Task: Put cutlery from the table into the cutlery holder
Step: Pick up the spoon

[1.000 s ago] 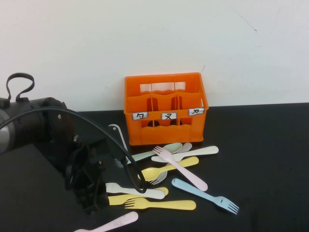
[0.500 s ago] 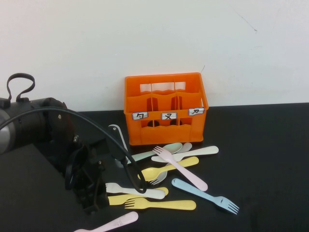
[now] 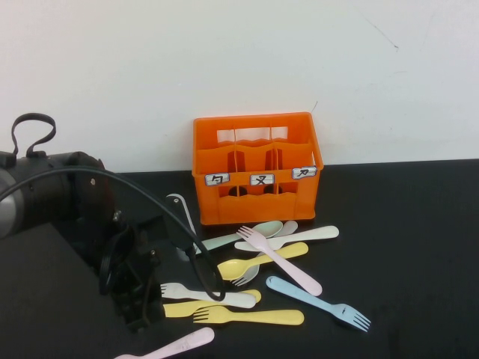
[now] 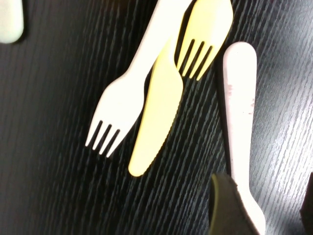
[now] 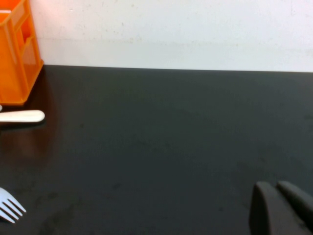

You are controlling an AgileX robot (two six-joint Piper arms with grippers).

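The orange cutlery holder stands at the back of the black table. Cutlery lies in front of it: a sage green spoon, a cream knife, a pink fork, a yellow spoon, a blue fork, a white fork, a yellow knife and a yellow fork. A pink handle lies at the front. My left gripper hangs open low over that pink handle, with one finger over it. My right gripper is shut and empty, away to the right.
A white wall rises behind the table. The left wrist view also shows the white fork, yellow knife and yellow fork. The right wrist view shows the holder's corner, the cream handle and blue tines.
My left arm and gripper have shifted slightly to the left. The cutlery and the holder have stayed where they were.
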